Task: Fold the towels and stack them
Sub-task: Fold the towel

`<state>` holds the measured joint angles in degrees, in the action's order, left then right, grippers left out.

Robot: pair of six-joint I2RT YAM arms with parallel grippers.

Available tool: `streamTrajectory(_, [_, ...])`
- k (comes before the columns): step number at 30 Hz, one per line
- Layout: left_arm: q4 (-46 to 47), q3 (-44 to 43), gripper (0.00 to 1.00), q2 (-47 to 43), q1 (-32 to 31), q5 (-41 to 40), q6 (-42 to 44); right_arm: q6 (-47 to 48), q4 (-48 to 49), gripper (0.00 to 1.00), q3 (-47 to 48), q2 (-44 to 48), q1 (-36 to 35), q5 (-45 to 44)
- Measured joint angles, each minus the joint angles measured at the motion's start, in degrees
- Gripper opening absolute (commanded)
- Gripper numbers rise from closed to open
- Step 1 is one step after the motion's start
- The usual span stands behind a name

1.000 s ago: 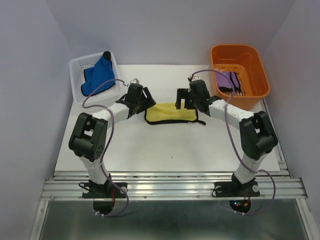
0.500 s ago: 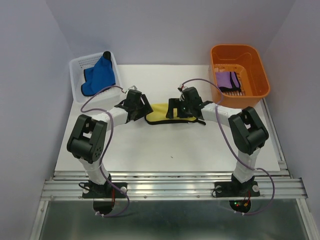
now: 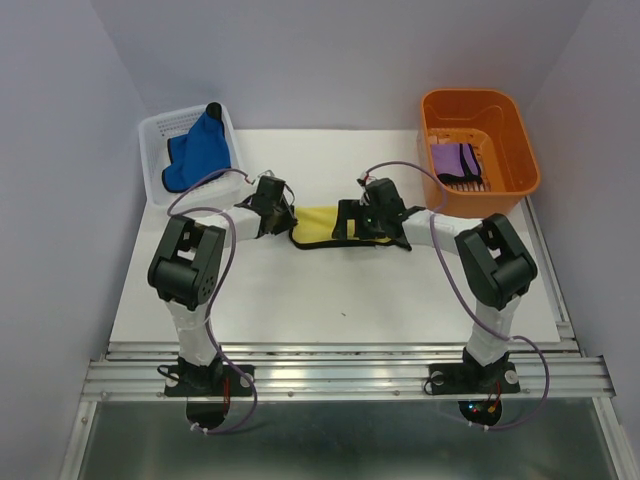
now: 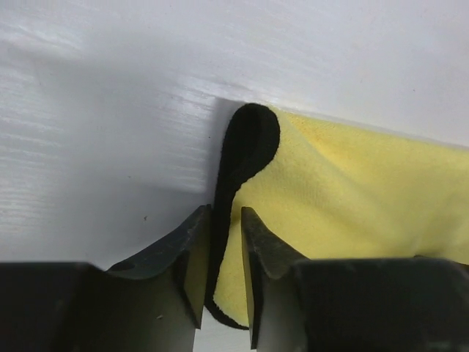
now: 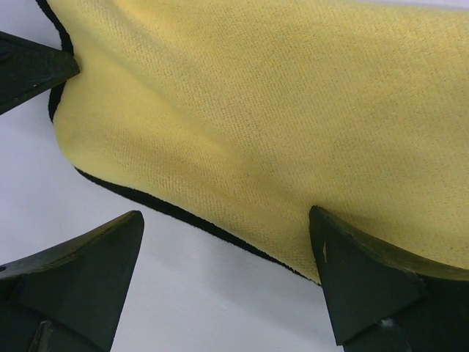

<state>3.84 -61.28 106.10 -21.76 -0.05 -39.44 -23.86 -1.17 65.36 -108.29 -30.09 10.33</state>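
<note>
Over the desk (image 3: 340, 290), from the top camera, the yellow towel (image 3: 322, 222) lies as a folded strip near the middle, between the two arms; the left gripper (image 3: 283, 215) is at its left end and the right gripper (image 3: 350, 222) sits low over its right half; the blue towel (image 3: 195, 150) is heaped in the white mesh basket (image 3: 160, 135) at the far left corner, one dark-edged corner poking up over the rim; the purple towel (image 3: 455, 162) lies folded inside the orange bin (image 3: 500, 110) at the far right, well apart from the yellow one

At the left wrist, the two fingers (image 4: 192, 242) stand close together, closing on the dark edging (image 4: 249, 139) of the yellow cloth, which rises between them and curls into a loop just beyond the tips; the rest of the cloth spreads to the right on the white surface

At the right wrist, the fingers (image 5: 80, 271) stand wide apart and grip nothing; one tip rests on the yellow cloth just inside its dark border, the other is over bare desk beside that border
</note>
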Motion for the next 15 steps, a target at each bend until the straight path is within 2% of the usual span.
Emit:
streamTrajectory(2, [0.3, -0.4, 0.24, 0.7, 0.0, 0.0, 0.3, -0.1, 0.1, 1.0, -0.3, 0.3, 0.0, -0.2])
streamTrajectory(5, [0.7, -0.8, 0.17, 1.4, -0.5, -0.5, 1.0, -0.3, 0.2, 1.0, -0.6, 0.5, 0.0, -0.8])
streamTrajectory(6, [0.7, -0.9, 0.03, 1.5, -0.7, -0.9, 1.2, -0.4, 0.2, 1.0, -0.7, 0.7, 0.0, -1.1])
streamTrajectory(7, [0.6, -1.1, 0.0, 1.6, -1.2, -1.6, 1.5, -0.5, 0.2, 1.0, -0.8, 0.7, 0.0, -1.4])
streamTrajectory(15, [0.6, 0.7, 0.0, 0.0, -4.2, -6.9, 2.6, 0.0, -0.9, 1.0, -4.3, 4.2, 0.0, -4.1])
